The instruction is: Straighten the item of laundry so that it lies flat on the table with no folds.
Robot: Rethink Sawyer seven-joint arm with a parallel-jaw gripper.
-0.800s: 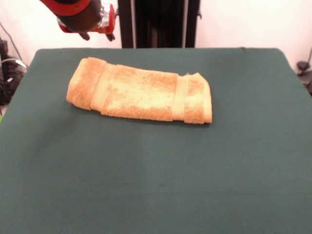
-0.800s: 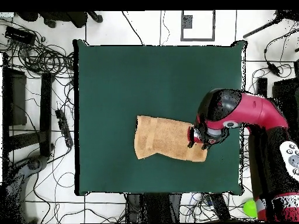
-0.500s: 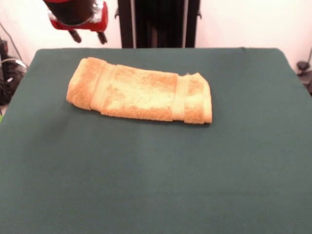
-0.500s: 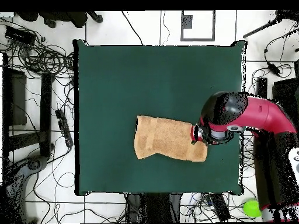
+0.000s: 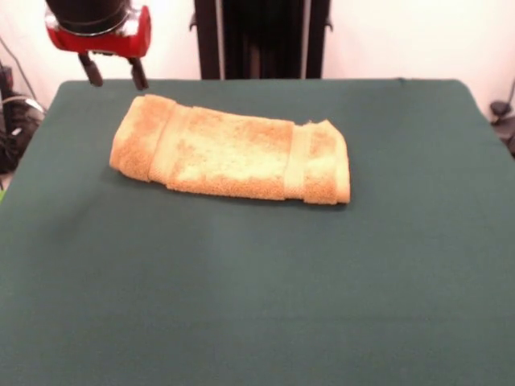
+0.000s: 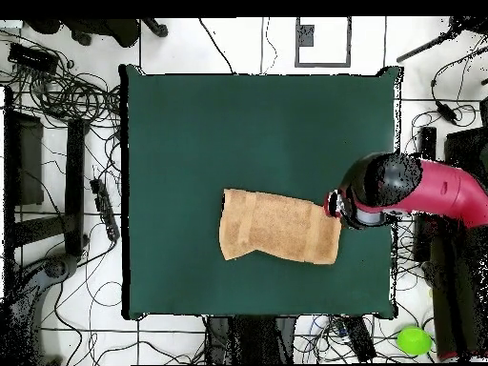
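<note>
While dark green cloth covers the whole worktop, the golden-orange towel lies folded on its far half in the front view, two paler woven bands crossing it near the ends. Above the towel's left end hangs the gripper, its two dark fingers apart and empty, clear of the cloth. From overhead, the red arm reaches in beside the towel's edge. White floor tiles strewn with black cables surround the worktop.
</note>
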